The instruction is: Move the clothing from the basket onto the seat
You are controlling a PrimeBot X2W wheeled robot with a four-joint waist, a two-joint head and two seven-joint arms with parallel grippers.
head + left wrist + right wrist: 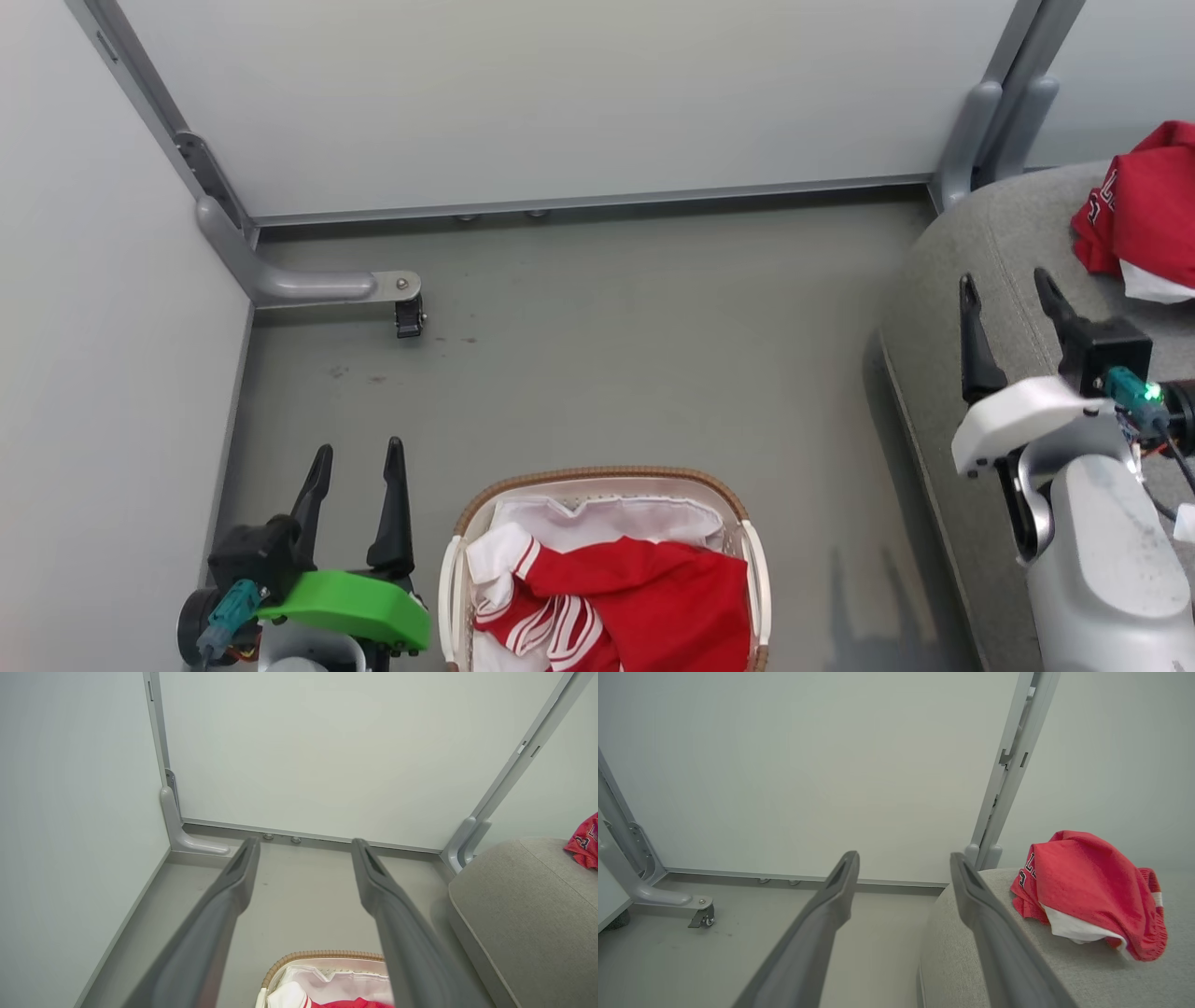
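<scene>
The white basket (462,546) with a brown woven rim stands on the floor at the bottom centre, holding red clothing (653,597) with white stripes over its white liner. Its far rim (322,955) peeks in low in the left wrist view. Another piece of red clothing (1144,210) (1087,891) (584,842) lies bunched on the grey seat (971,252) (971,952) (528,905) at the right. My left gripper (359,467) (303,847) is open and empty, just left of the basket. Over the seat's front edge, my right gripper (1006,285) (903,858) is open and empty, left of the bunched garment.
Pale partition walls close the space at the left and back. A grey metal foot with a small caster (409,315) (703,914) juts from the left wall onto the grey floor (607,355). Another grey post (990,121) stands at the back right by the seat.
</scene>
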